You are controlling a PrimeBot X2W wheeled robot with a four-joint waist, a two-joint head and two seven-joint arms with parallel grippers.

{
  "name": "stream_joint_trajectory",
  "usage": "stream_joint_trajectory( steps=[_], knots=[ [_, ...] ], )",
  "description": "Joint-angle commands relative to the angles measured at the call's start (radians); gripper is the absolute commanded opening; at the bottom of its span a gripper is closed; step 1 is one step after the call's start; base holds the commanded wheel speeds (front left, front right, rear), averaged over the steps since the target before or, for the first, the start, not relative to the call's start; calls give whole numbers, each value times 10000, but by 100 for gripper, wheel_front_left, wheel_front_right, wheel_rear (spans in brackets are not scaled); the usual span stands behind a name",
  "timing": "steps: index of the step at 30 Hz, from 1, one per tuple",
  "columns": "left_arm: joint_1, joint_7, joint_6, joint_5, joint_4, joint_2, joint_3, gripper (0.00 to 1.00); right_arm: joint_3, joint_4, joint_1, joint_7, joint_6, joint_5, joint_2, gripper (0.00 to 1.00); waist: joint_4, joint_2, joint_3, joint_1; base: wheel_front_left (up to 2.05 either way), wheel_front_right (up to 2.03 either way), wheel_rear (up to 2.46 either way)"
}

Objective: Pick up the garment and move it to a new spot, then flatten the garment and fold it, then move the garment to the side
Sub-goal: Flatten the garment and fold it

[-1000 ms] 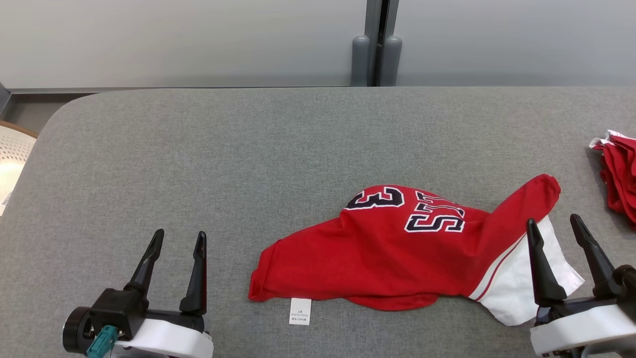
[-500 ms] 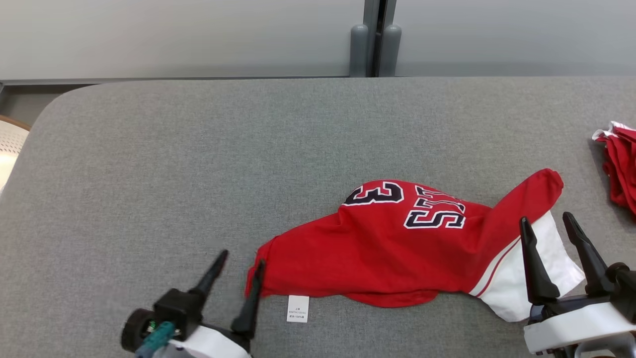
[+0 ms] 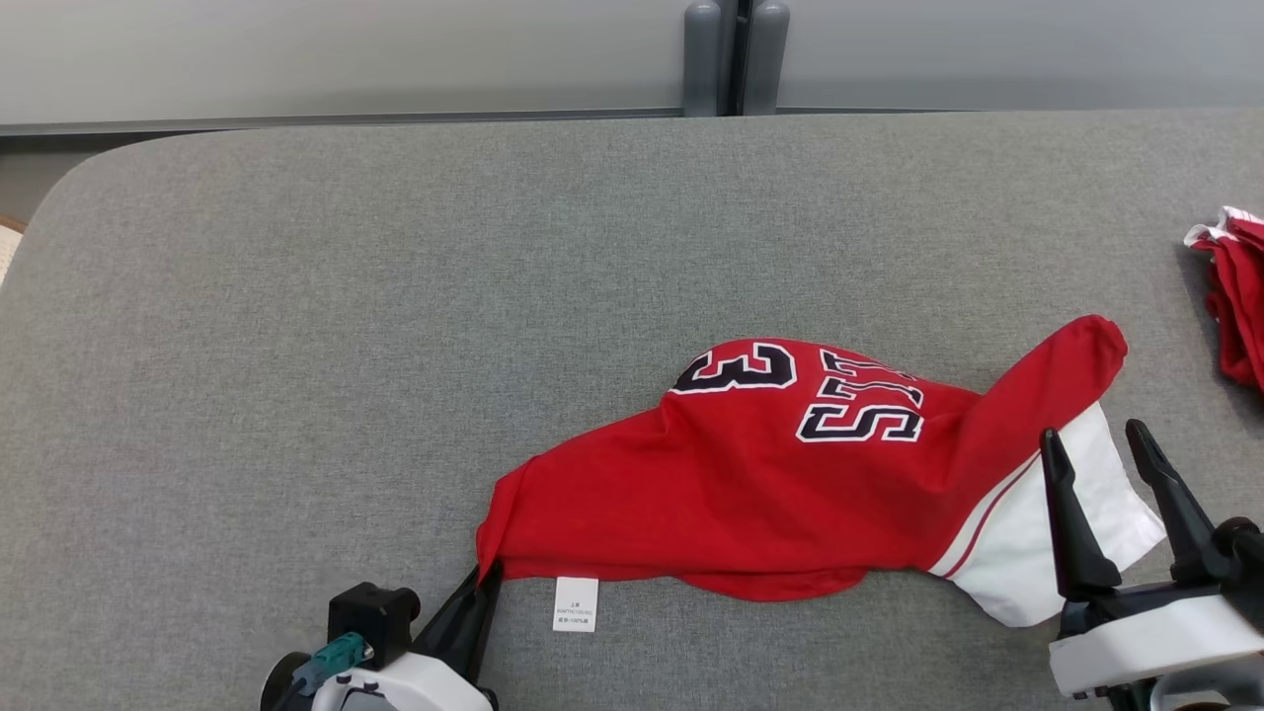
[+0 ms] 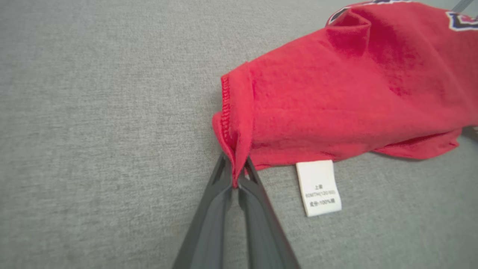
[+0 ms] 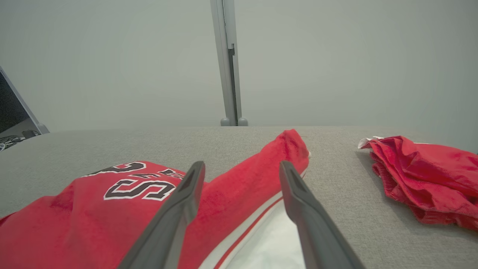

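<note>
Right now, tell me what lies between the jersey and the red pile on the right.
Bare table separates the jersey from the red pile; head and right wrist views show it.

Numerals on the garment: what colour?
Dark navy numerals outlined in white on the red garment; head view shows best.

The tabletop is seen from high above in the head view, which is faced forward and down toward the wall. The left wrist view is held very close and aimed steeply down at a corner of the garment and its label. The right wrist view is set low, almost level across the tabletop. The garment is shared by all three.
</note>
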Motion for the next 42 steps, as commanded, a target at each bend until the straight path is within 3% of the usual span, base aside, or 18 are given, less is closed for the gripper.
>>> stream_joint_trajectory(
  steps=[1, 9, 15, 21, 22, 23, 24, 25, 28, 32, 42],
  knots=[
    [-179, -76, -31, -75, 57, 105, 63, 0, -106, 32, -108, -50, -4, 70, -39, 100, 5, 0, 20, 0, 0, 0, 0],
    [-308, -106, 13, -118, 51, 222, 94, 0, -1030, 775, 146, -99, -4, 250, -158, 100, -13, 0, 135, 0, 0, 0, 0],
    [-493, -171, 59, -131, -55, 242, 84, 0, -1711, 2872, -204, -234, -2, 635, -265, 100, -13, 0, 410, 0, 0, 0, 0],
    [-734, -288, 54, -111, -98, 270, 36, 0, -1377, 4915, -1024, -255, -4, 1046, -414, 100, 7, 0, 718, 0, 0, 0, 0],
    [-776, -323, 50, -118, -103, 269, 33, 0, -1254, 5109, -1093, -221, -4, 1107, -426, 83, 22, 0, 744, 0, 0, 0, 0],
    [-810, -365, 53, -139, -117, 267, 49, 0, -1124, 5275, -1123, -172, -4, 1180, -405, 46, 31, 0, 761, 0, 0, 0, 0],
    [-826, -395, 62, -151, -121, 272, 58, 0, -1026, 5394, -1131, -142, -2, 1238, -409, 28, 38, 0, 766, 0, 0, 0, 0],
    [-811, -418, 68, -162, -136, 271, 50, 0, -942, 5481, -1125, -162, -2, 1302, -429, 0, 48, 0, 763, 0, 0, 0, 0],
    [-744, -506, 88, -186, -334, 261, 52, 0, -841, 5508, -1099, -291, -10, 1527, -491, 0, 64, 0, 724, 0, 0, 0, 0],
    [-667, -724, 221, -292, -896, 333, 256, 0, -982, 4656, -1120, -948, -10, 1623, -721, 0, 70, 0, 569, 0, 0, 0, 0],
    [-977, 152, 275, -1068, -3577, 786, 928, 0, -1223, 613, -1639, -1382, -6, 1082, -1110, 0, 45, 0, 70, 0, 0, 0, 0]
  ],
)
